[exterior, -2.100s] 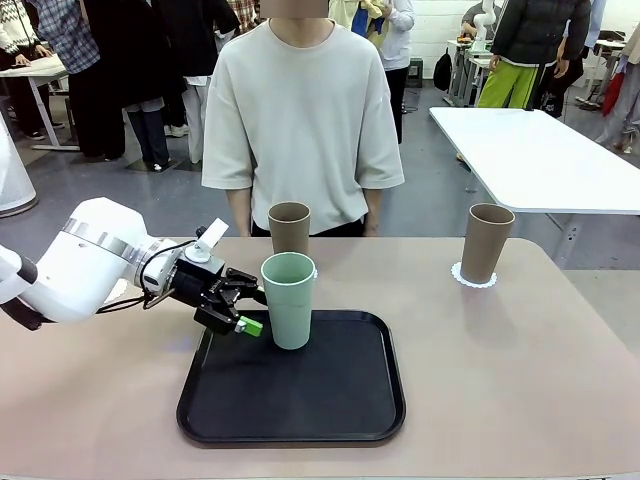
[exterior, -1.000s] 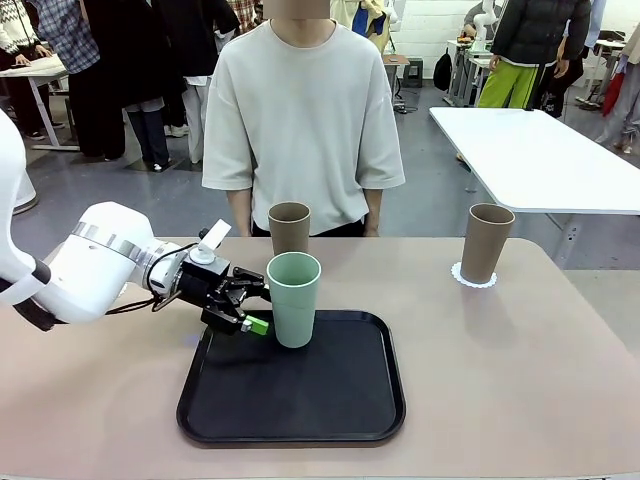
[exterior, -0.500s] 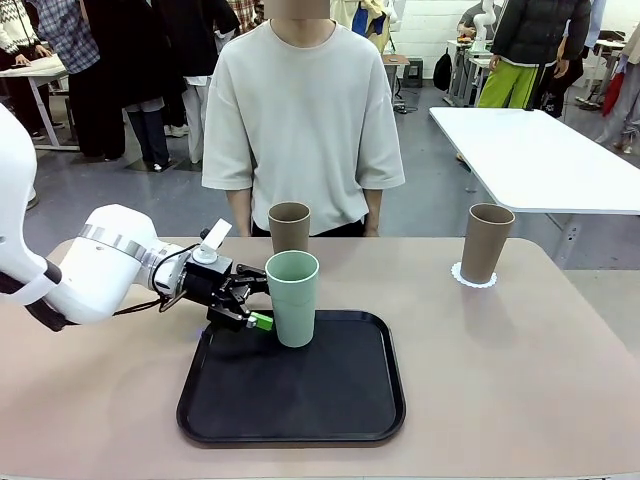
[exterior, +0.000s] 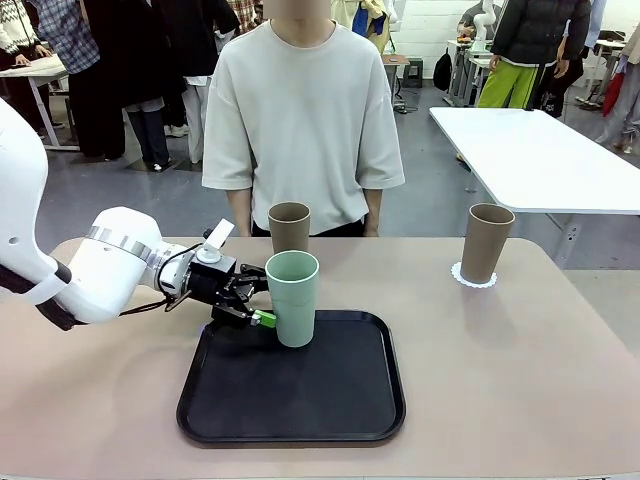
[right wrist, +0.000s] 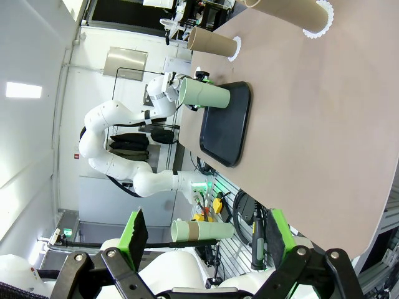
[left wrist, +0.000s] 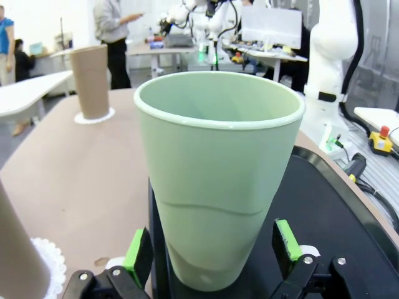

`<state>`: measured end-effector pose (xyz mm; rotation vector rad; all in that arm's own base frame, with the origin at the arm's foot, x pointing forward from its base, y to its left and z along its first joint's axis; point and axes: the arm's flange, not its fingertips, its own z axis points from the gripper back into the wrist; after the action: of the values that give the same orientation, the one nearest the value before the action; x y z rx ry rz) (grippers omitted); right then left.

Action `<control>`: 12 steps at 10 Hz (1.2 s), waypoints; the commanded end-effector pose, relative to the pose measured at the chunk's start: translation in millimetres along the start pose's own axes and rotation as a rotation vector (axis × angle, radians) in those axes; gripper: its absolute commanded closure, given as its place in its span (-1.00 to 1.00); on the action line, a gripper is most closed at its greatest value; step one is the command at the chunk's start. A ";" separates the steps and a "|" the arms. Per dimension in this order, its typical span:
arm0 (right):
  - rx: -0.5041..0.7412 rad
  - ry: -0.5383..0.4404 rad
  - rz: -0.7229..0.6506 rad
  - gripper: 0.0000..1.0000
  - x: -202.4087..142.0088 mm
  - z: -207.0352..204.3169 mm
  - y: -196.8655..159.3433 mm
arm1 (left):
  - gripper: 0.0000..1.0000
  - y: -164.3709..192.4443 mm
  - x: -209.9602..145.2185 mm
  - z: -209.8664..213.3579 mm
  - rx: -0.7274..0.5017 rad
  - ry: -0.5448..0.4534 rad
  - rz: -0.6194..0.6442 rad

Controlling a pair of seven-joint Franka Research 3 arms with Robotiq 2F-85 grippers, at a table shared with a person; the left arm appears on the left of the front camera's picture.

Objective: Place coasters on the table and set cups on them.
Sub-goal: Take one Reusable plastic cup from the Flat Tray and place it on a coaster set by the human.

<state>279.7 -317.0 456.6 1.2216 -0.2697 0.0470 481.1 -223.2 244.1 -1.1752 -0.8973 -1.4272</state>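
**Spread jaws flank mint cup on tray**

Front view: left gripper [exterior: 262, 305] reaching in from the left, spread wide around the lower part of the mint cup [exterior: 292, 298], which stands upright near the middle of the black tray's [exterior: 300, 400] far edge. Contact with the cup not clear. One brown cup [exterior: 289, 228] upright behind it on the table [exterior: 520, 360]; another [exterior: 486, 243] well to the right on a white coaster [exterior: 473, 277].

Left wrist view: green pads [left wrist: 285, 247] on either side of the mint cup's [left wrist: 218, 180] base, gaps showing on both sides. Coaster edge [left wrist: 51, 265] at lower left.

Right wrist view: right gripper [right wrist: 206, 232] wide open, holding nothing, well away from the tray [right wrist: 227, 124] and cups.
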 end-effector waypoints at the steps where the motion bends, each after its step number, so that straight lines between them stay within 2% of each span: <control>1: 0.008 -0.002 0.004 -1.00 -1.6 1.0 1.0 | -1.00 3.7 -1.9 -9.8 -0.010 -0.041 -0.028; 9: 0.008 -0.002 0.004 -1.00 -1.6 1.0 1.0 | -1.00 6.3 -13.1 -34.5 -0.047 -0.096 -0.059; 10: 0.008 -0.002 0.004 -1.00 -1.6 1.0 1.0 | 0.01 8.3 -14.7 -35.0 -0.050 -0.102 -0.069; 11: 0.008 -0.002 0.004 -1.00 -1.6 1.0 1.0 | 0.19 7.8 -14.2 -35.0 -0.053 -0.103 -0.065; 12: 0.008 -0.002 0.004 -1.00 -1.6 1.0 1.0 | 1.00 7.7 -13.2 -35.3 -0.053 -0.104 -0.063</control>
<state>279.7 -317.0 456.6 1.2216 -0.2696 0.0471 481.5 -251.2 223.8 -1.2705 -0.9248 -1.4523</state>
